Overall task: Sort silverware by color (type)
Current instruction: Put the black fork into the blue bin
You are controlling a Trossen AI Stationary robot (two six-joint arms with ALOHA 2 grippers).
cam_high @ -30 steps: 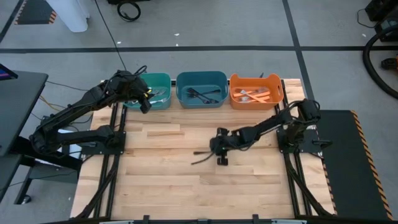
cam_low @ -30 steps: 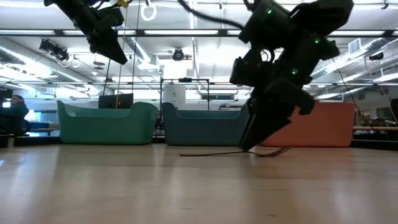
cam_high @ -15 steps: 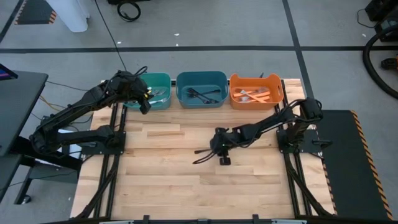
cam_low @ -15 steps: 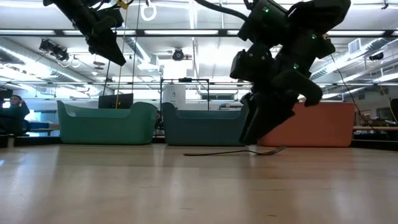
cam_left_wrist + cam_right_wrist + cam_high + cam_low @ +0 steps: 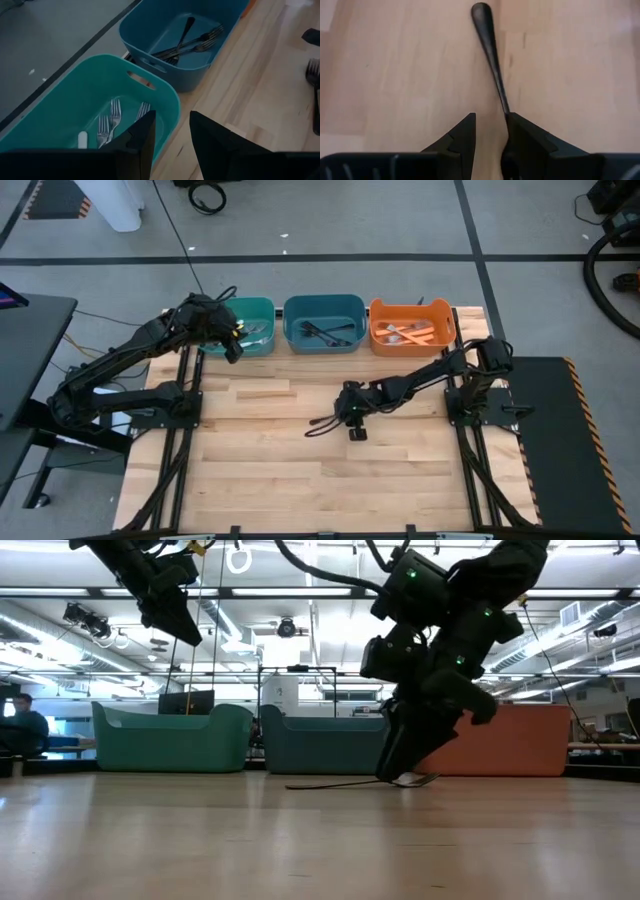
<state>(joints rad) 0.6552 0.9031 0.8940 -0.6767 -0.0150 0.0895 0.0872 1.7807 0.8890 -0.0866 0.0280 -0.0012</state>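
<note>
Black fork (image 5: pixel 325 421) lies on the table (image 5: pixel 260 480), well in front of the blue bin (image 5: pixel 322 325). Right gripper (image 5: pixel 350 420) is down at its head, fingers slightly apart, looks like not quite clamping it. Left gripper (image 5: pixel 233 345) hovers by the teal bin (image 5: pixel 243 325), part open, empty.

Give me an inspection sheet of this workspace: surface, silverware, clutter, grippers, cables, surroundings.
Surface: light wooden slat table, bare in front.
Job's things: one slim black fork lies mid-table; silver forks in the teal plastic bin, black pieces in the blue plastic bin, orange-handled pieces in the orange plastic bin.
Clutter: nothing seen.
Grippers: right gripper down at the black fork's head end, slightly open; left gripper hovers by the teal bin, slightly open, empty.
Cables: a black cable coiled on the floor beyond the table.
Surroundings: grey floor; a person far back.
</note>
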